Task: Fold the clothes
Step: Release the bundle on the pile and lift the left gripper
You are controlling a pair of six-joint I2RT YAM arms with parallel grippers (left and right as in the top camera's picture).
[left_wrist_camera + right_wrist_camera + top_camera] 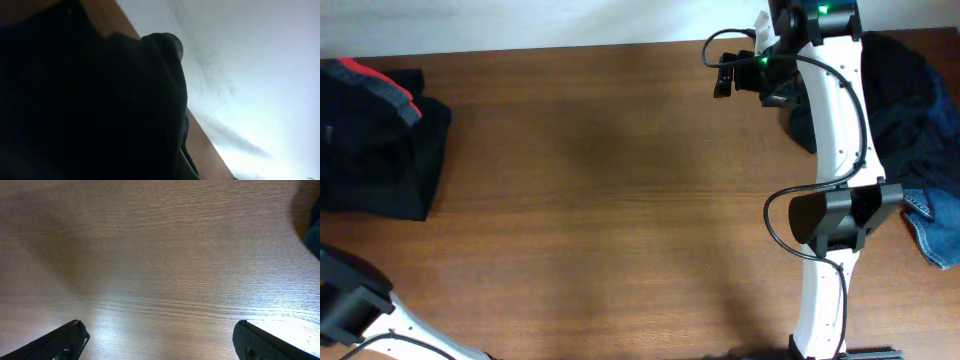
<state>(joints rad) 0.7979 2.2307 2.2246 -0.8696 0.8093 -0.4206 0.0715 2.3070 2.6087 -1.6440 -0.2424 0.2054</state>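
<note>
Stretching far across the table (600,180), right arm (835,130), jaws wide apart.

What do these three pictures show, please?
Two robot arms work at a wooden table. One picture looks down from above: the white right arm, and the left arm in the lower corner. The other two come from cameras on the wrists. At the left lies a dark stack with a red-and-grey piece on top; at the right, a dark heap and blue jeans. The right gripper is open over bare wood, holding nothing. The left gripper is shut; its view is too dark to show whether it holds anything.
</note>
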